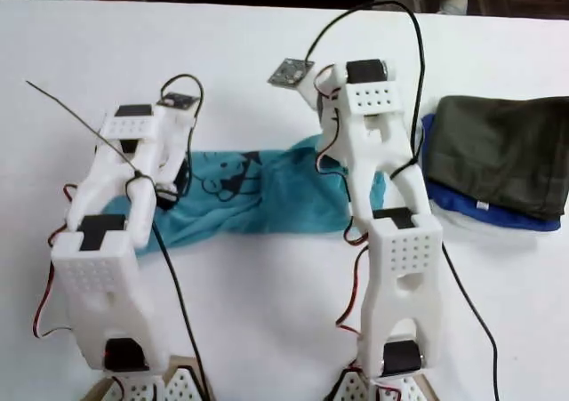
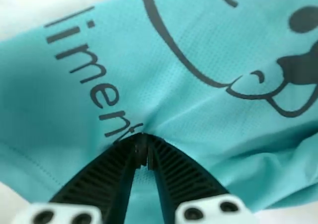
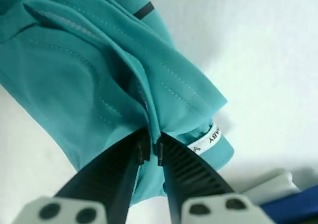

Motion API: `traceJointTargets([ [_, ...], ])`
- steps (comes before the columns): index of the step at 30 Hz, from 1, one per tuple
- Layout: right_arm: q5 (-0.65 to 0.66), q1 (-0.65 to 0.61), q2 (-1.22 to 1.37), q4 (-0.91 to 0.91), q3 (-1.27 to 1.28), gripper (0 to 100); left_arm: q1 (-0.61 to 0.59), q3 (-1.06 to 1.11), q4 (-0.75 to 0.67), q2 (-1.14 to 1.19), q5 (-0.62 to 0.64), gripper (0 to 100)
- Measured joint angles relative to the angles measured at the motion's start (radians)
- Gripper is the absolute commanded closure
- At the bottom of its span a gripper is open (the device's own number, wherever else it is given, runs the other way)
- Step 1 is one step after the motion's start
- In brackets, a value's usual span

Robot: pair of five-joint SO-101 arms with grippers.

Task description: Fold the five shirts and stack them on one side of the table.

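Observation:
A teal shirt with a dark cartoon print lies stretched across the middle of the white table between the two arms. My left gripper is shut on the teal shirt, pinching the fabric just below the dark lettering. My right gripper is shut on a folded edge of the teal shirt, close to its white label. In the high view the left arm stands over the shirt's left end and the right arm over its right end.
At the table's right side lies a stack of folded shirts: a dark olive one on top of a blue one. Black cables run over the table beside both arms. Bare table extends behind and in front of the shirt.

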Motion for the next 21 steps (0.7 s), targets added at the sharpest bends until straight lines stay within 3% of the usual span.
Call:
traceJointTargets([
  [9, 0.000, 0.008, 0.008, -0.002, -0.058, 76.5, 0.000, 0.000, 0.000, 0.000, 0.000, 97],
  [17, -0.169, 0.038, 0.008, 0.015, -0.098, 89.6, 0.000, 0.000, 0.000, 0.000, 0.000, 97],
  [21, -0.190, -0.011, 0.008, 0.015, 0.018, 87.7, 0.000, 0.000, 0.000, 0.000, 0.000, 97],
])
